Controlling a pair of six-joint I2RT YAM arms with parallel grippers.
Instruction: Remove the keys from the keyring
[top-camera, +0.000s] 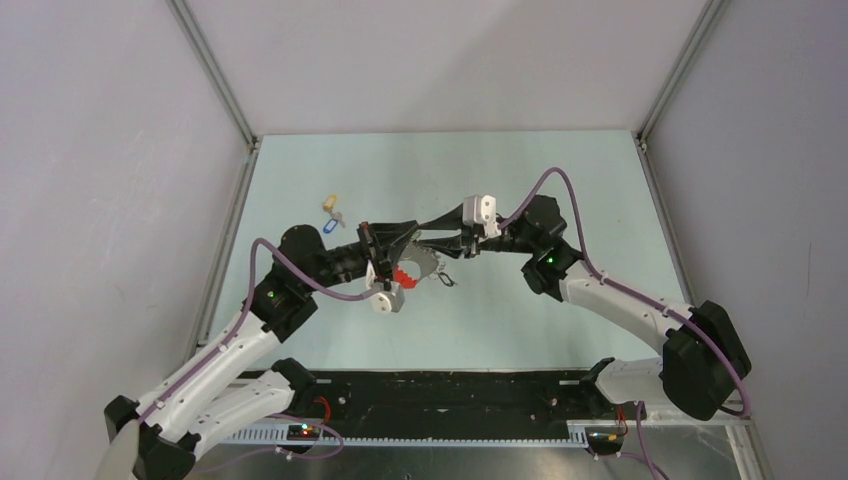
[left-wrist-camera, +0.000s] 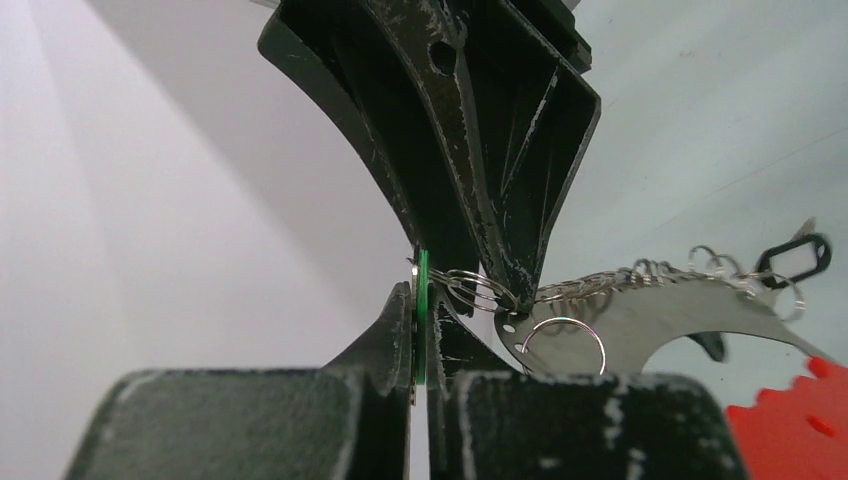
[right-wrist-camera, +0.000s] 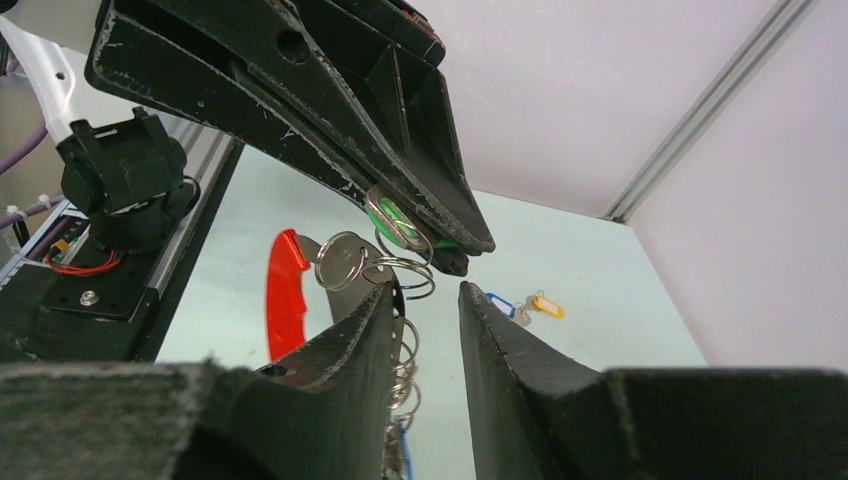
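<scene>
Left end effector (left-wrist-camera: 422, 300) clamped on green tag (left-wrist-camera: 421, 268); right end effector (right-wrist-camera: 428, 295) apart. Keyring (left-wrist-camera: 650, 318) judged light, stiff, slippery; tags offer best hold.

Pale green table (top-camera: 560, 180), white walls (top-camera: 100, 150)

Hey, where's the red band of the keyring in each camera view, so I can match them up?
Top external: red band at centre, just below where the arms meet.
Left wrist: red band in the bottom right corner, cropped.
Right wrist: red band left of centre, upright.
Shared landmark: left gripper, jaws shut on the green tag.
</scene>
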